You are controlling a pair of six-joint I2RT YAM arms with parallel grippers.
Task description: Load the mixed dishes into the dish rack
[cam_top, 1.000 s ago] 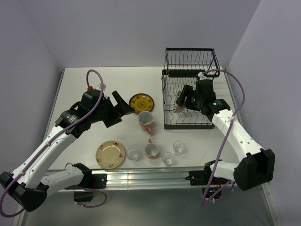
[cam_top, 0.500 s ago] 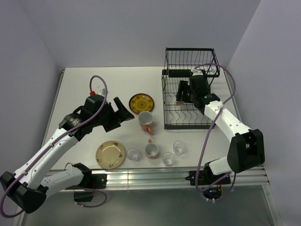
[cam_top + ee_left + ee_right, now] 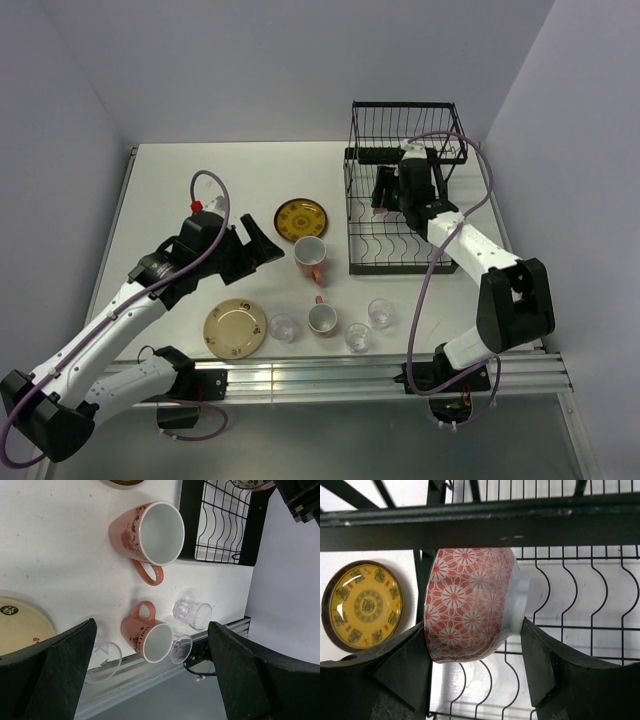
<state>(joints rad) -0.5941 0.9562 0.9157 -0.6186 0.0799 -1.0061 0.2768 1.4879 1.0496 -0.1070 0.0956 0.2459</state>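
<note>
The right hand (image 3: pixel 384 192) and bowl (image 3: pixel 470 611) farther back over the dish rack (image 3: pixel 400 267).

Overhead camera, wrist closeups — dish rack (image 3: pixel 398 269) shared

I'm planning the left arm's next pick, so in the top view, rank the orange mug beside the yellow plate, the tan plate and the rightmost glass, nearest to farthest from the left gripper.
Measured from the left gripper:
1. The orange mug, just to its right.
2. The tan plate, back toward the near edge.
3. The rightmost glass, near edge, farthest right of the dishes.
</note>
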